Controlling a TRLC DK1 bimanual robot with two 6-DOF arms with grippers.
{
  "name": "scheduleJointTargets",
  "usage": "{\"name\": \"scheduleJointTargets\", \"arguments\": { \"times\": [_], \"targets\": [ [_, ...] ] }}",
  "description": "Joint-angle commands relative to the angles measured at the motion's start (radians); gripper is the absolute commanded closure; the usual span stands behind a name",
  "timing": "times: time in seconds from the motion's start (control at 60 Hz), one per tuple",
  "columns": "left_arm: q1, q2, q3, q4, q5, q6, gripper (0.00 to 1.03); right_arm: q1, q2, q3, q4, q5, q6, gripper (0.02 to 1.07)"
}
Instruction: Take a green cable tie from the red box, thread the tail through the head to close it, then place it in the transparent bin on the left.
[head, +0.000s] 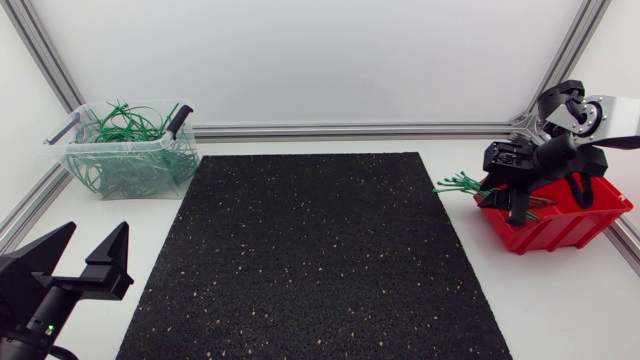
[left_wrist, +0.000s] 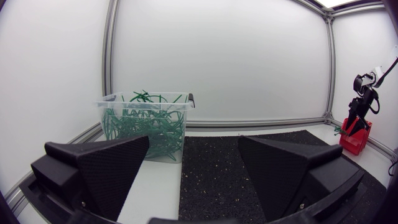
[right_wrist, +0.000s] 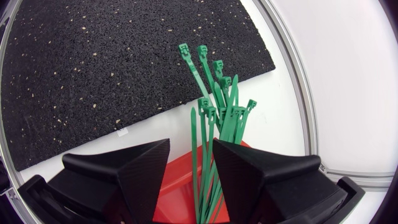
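Wedge fingers of the right gripper (right_wrist: 190, 152) stood over the red box (right_wrist: 180, 186), open only by a narrow gap; green cable ties (right_wrist: 208, 118) ran between them, but only one finger seemed to touch, so nothing was gripped yet; probably it was lined up to pinch one tie; the left gripper (left_wrist: 193, 168) rested wide open and empty near the transparent bin (left_wrist: 144, 127), likely placed to help with threading.
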Motion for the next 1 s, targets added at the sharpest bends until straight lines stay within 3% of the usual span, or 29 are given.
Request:
{"name": "scheduleJointTargets", "arguments": {
  "times": [0.0,0.3,0.45,0.567,0.983],
  "targets": [
    [-0.005,0.001,-0.038,-0.023,0.002,-0.013,0.03,0.007,0.025,-0.012,0.015,0.004,-0.024,0.57],
    [-0.005,0.001,-0.038,-0.023,0.002,-0.013,0.03,0.013,0.067,-0.038,0.083,0.027,-0.021,0.58],
    [-0.006,0.001,-0.039,-0.023,0.002,-0.013,0.03,0.011,0.042,-0.064,0.081,0.021,-0.025,0.87],
    [-0.008,0.001,-0.039,-0.023,0.002,-0.013,0.03,0.013,0.014,-0.084,0.077,0.017,-0.033,0.93],
    [-0.008,0.001,-0.038,-0.023,0.002,-0.012,0.03,0.008,-0.176,-0.173,0.020,-0.003,-0.076,0.95]
  ]
}}
